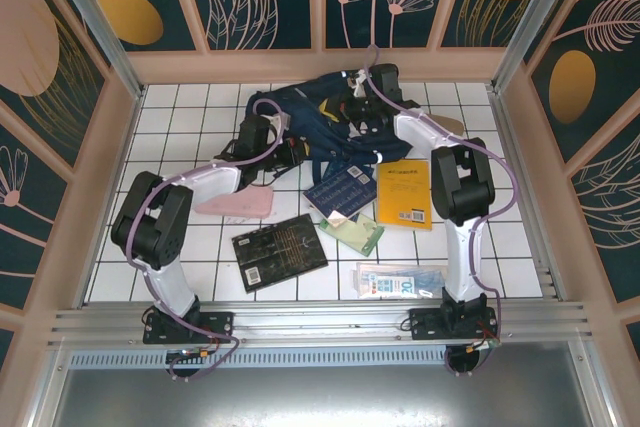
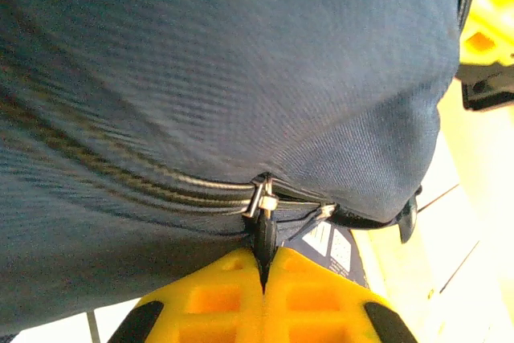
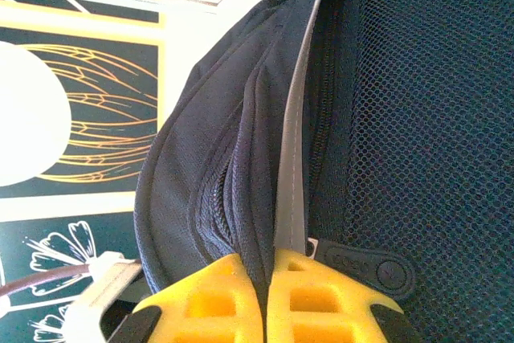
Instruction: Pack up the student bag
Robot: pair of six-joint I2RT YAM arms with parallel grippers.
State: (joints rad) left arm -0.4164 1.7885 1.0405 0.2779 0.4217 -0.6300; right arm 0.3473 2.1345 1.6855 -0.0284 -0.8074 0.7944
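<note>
On the white-tiled worktop (image 1: 180, 247), a flat white-and-blue packet (image 1: 400, 280) lies nearest, with a black hardcover book (image 1: 279, 252) to its left; the print on both is too small to read. Farther off, a yellow paperback (image 1: 405, 193) shows unreadable dark lettering, and the dark blue booklet (image 1: 341, 188) just left of it is partly covered. The large navy-blue fabric student bag (image 1: 320, 127) lies crumpled at the far middle. The left pincer (image 2: 263, 263) is clamped on the bag's black zipper pull (image 2: 263, 234). The right pincer (image 3: 267, 271) pinches a fabric fold beside a grey stripe (image 3: 293, 158). A rubber tag (image 3: 365, 267) there carries illegible embossing.
</note>
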